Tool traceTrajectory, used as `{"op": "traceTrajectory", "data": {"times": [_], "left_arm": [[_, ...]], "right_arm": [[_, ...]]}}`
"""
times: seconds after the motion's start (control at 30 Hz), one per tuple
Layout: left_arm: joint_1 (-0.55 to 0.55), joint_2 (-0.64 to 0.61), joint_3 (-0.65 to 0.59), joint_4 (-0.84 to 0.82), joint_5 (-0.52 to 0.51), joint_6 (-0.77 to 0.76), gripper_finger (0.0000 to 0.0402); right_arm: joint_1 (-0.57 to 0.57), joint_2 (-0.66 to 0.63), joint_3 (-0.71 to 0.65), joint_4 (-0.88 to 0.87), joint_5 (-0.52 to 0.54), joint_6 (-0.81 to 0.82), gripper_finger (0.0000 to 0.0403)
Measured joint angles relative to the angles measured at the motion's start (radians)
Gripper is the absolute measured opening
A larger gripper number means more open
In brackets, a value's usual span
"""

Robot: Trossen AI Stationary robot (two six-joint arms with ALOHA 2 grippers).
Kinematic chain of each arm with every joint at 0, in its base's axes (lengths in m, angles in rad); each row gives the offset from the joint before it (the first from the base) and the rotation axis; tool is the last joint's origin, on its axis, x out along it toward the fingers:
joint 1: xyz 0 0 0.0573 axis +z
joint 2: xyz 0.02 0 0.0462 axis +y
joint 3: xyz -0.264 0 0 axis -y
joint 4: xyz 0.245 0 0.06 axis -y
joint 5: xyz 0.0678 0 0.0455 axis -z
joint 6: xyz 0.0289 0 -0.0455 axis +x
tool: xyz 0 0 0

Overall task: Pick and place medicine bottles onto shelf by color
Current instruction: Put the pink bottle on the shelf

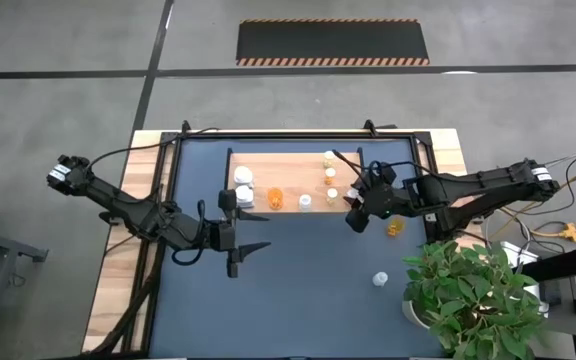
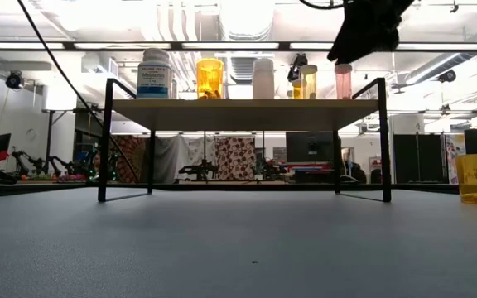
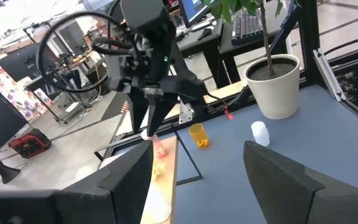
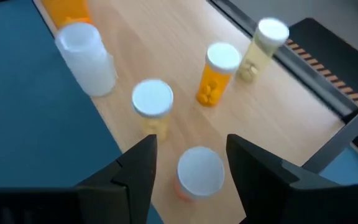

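So the right gripper (image 1: 353,207) is hanging over the right end of the light-wood shelf in its thin black frame (image 1: 268,170), jaws spread apart around nothing. Straight below it, between the two dark fingers (image 4: 135,171) in the wrist view, stands a small pinkish-orange bottle with a white cap (image 4: 199,172), upright on the board near its front edge and not touched by either finger.

Behind it on that same end there's a yellowish bottle with a white cap (image 4: 152,106), an orange pill bottle (image 4: 216,73) and a pale one (image 4: 263,43) toward the back right corner. Two white bottles (image 1: 242,186) sit at the shelf's left end, with an amber one (image 1: 275,198) and a small white one (image 1: 305,202) along the front edge.

Off the shelf, on the dark blue tabletop (image 1: 298,290), an amber bottle (image 1: 396,228) stands near the right edge and a white bottle (image 1: 379,278) stands beside the green potted plant (image 1: 473,300).

The left gripper (image 1: 243,232) waits in front of the shelf's left end, open and empty.
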Motion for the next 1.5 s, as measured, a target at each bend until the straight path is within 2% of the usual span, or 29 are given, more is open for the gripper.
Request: {"op": "traceTrajectory", "data": {"times": [0.13,0.23,0.43,0.57,0.8,1.1,1.23,1.4,1.5], "left_arm": [[-0.002,0.008,0.001,0.002,0.003,-0.069,0.0233],[-0.002,0.049,0.002,0.005,0.005,-0.126,0.0233],[0.0,0.207,0.026,0.083,0.01,-0.136,0.0232],[0.013,0.311,0.075,0.115,0.01,-0.128,0.0212],[0.076,0.438,0.137,0.116,0.009,-0.128,0.0132],[0.182,0.527,0.136,0.144,0.0,-0.181,0.0012],[0.204,0.543,0.135,0.168,-0.01,-0.181,0.0007],[0.215,0.544,0.133,0.157,-0.158,-0.174,0.0002],[0.221,0.544,0.132,0.155,-0.183,-0.172,0.0001]], "right_arm": [[0.0,0.0,0.045,-0.032,-0.023,-0.04,0.0185],[0.0,0.0,0.087,-0.083,-0.086,-0.084,0.0181],[0.001,0.0,0.144,-0.159,-0.218,-0.148,0.0155],[0.001,-0.001,0.156,-0.211,-0.271,-0.157,0.0126],[0.0,0.0,0.136,-0.294,-0.26,-0.155,0.0064],[0.0,0.003,0.076,-0.28,-0.157,-0.172,0.0011],[0.0,0.003,0.063,-0.271,-0.157,-0.173,0.0009],[0.0,0.003,0.058,-0.25,-0.157,-0.173,0.0009],[0.0,0.003,0.058,-0.246,-0.157,-0.178,0.0009]]}}
